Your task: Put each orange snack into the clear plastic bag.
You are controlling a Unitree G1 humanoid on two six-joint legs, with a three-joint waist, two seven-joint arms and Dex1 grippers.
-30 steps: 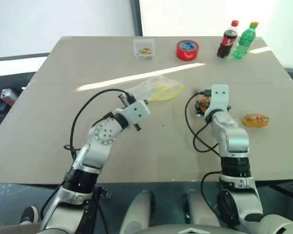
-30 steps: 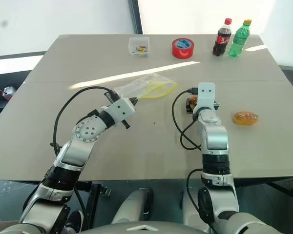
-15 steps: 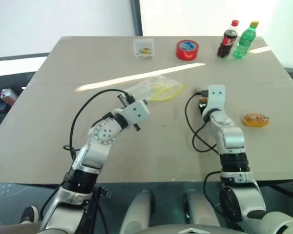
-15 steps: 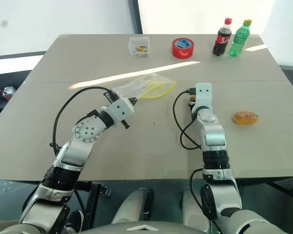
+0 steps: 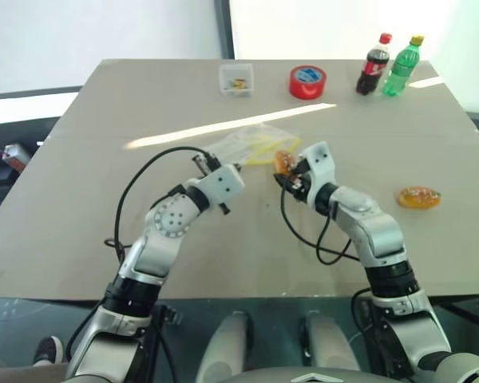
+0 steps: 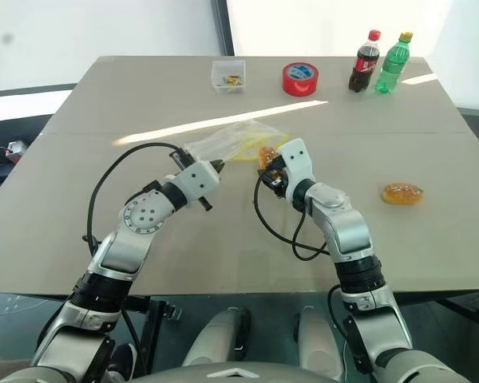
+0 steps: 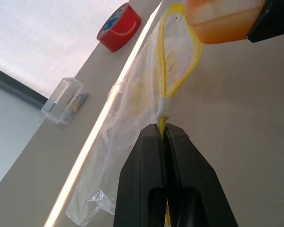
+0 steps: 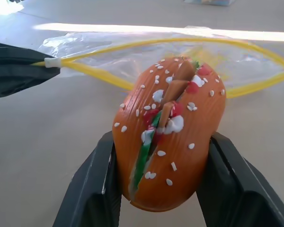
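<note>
Right gripper (image 8: 168, 198) pinches one snack (image 8: 170, 130) just in front of the bag (image 5: 251, 146) mouth; left gripper (image 7: 163, 130) is clamped on the bag's yellow strip. Bag looks empty; second snack (image 5: 417, 197) lies on the table (image 5: 104, 159), well apart.

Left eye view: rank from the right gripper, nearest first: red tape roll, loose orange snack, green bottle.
From the right gripper:
1. Red tape roll, at the far edge, straight beyond.
2. Loose orange snack, on the table to its right; nearly level with the gripper.
3. Green bottle, far right corner.
</note>
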